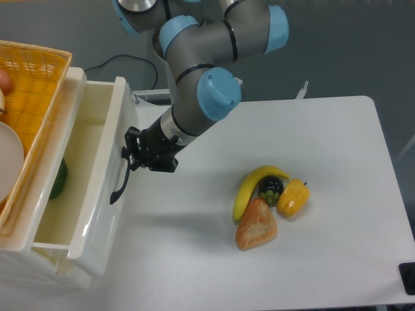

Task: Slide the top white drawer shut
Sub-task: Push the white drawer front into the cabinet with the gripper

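Pushing looks like the way to handle the top white drawer (97, 175), which juts out from the cabinet at the left edge of the table (337, 194), roughly half open, with its dark curved handle (120, 183) facing the arm. It is a deep box of glossy plastic, probably light and fairly stiff, though the thin walls may flex a little and the slick face gives a sliding contact little to bite on; the flat front beside the handle, or the handle itself, seems the safest place to press. The gripper (137, 154) sits right against the upper end of the handle, but whether its fingers are spread or pinched together cannot be told from this view, nor whether they clasp the handle. Inside the drawer a green pepper (57, 183) lies partly hidden under the white top edge of the cabinet; the pepper sits low and should clear. A banana (249, 188), a bread roll (257, 225), a yellow pepper (293, 197) and a dark round item lie together well apart to the right, out of the way
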Robot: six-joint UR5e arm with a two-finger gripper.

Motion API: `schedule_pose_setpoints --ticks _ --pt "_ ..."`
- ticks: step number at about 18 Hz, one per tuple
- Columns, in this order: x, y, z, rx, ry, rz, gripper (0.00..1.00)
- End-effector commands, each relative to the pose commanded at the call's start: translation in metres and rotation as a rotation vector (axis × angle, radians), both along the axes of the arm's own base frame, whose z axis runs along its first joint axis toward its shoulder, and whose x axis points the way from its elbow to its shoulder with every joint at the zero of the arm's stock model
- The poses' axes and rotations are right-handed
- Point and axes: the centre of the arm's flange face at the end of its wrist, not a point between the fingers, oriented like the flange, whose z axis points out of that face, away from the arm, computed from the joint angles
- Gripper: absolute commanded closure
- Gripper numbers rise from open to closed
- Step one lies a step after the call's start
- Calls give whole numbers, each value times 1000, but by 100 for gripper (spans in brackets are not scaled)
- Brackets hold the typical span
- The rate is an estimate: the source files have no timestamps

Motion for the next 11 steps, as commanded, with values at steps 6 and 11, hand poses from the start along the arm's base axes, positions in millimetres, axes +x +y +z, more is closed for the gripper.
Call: schedule_pose_setpoints --ticks 6,11 --pt "10 4 -2 -4 -4 -18 93" --pt "20 7 -3 -7 -7 -34 93"
